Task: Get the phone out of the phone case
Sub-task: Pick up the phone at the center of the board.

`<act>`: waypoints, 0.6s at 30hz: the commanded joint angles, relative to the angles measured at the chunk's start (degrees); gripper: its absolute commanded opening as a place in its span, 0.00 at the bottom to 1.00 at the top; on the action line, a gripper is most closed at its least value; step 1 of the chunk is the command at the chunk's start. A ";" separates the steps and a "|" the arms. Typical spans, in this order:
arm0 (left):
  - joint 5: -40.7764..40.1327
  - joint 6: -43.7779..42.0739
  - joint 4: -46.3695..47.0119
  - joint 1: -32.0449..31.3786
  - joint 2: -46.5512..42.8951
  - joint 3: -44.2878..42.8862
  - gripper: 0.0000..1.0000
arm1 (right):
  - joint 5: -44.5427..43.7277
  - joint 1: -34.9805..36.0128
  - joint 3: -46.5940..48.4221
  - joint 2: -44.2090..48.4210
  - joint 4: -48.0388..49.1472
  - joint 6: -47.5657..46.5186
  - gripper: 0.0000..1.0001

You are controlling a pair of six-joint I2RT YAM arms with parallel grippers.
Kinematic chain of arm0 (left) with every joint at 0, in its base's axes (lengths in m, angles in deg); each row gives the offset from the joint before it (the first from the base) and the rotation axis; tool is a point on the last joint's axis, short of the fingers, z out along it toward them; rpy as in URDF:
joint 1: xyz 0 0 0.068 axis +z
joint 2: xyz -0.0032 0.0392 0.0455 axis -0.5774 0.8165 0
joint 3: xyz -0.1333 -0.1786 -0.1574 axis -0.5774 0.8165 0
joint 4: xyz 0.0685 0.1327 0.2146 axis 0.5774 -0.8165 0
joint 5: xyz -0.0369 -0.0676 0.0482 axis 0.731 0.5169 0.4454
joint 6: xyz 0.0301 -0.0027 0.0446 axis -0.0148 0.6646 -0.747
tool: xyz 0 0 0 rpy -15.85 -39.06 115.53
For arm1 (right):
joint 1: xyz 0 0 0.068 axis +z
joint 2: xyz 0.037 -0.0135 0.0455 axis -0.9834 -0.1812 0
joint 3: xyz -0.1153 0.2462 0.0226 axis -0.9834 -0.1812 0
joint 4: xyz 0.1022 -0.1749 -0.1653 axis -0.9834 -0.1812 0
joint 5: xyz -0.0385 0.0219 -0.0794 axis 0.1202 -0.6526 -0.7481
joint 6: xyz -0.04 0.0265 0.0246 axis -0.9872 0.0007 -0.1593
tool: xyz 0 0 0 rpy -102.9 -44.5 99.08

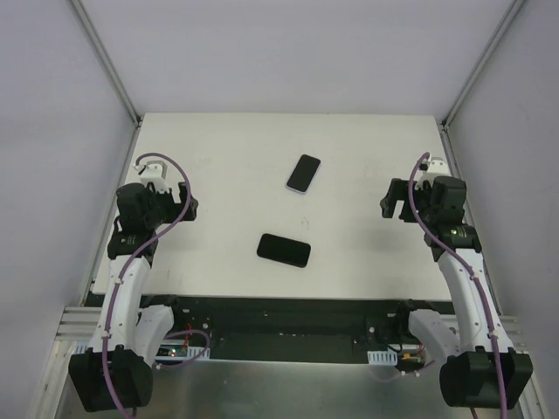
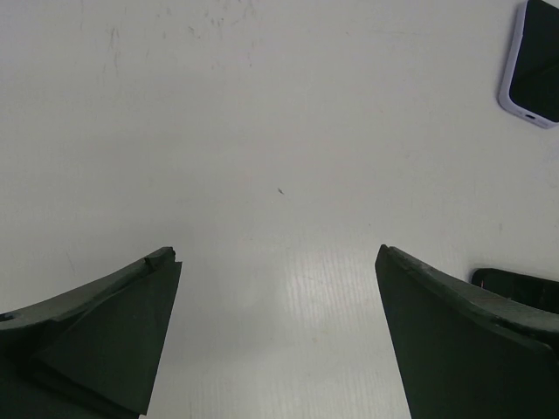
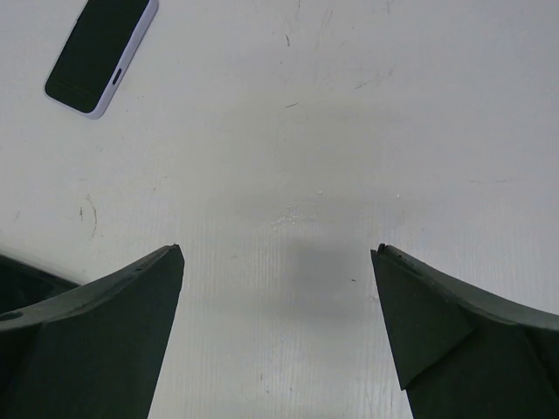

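A dark-faced phone-shaped slab with a pale lavender rim (image 1: 303, 173) lies flat at the table's middle back. It also shows in the left wrist view (image 2: 533, 65) and in the right wrist view (image 3: 100, 52). A second flat slab, all black (image 1: 284, 250), lies nearer the front. Only its edge shows in the left wrist view (image 2: 520, 288) and the right wrist view (image 3: 22, 279). I cannot tell which is phone and which is case. My left gripper (image 1: 186, 203) (image 2: 278, 262) is open and empty over bare table at the left. My right gripper (image 1: 392, 203) (image 3: 278, 253) is open and empty at the right.
The white table (image 1: 227, 157) sits between grey side walls. Its front edge meets a black rail (image 1: 288, 314) by the arm bases. Faint scuff marks (image 3: 288, 39) dot the surface.
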 commanded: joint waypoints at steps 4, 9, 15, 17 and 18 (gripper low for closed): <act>-1.05 0.22 2.64 0.09 -0.84 0.43 1.00 | 1.18 -0.16 0.05 1.28 0.14 -1.47 0.99; -0.61 0.13 2.64 0.09 -0.75 0.52 1.00 | 1.61 -0.16 -0.30 1.80 0.23 -1.74 0.99; 2.72 -2.06 0.63 0.09 -1.11 -0.44 1.00 | 2.66 -0.16 -0.39 3.39 0.06 -2.27 0.99; 8.14 -7.48 -2.96 0.18 -0.93 -2.20 1.00 | 3.90 -0.08 -0.47 3.39 -0.38 -2.53 0.99; 12.44 -10.21 -4.29 0.18 -0.76 -2.73 1.00 | 4.60 -0.16 -0.39 3.21 -0.73 -2.70 0.99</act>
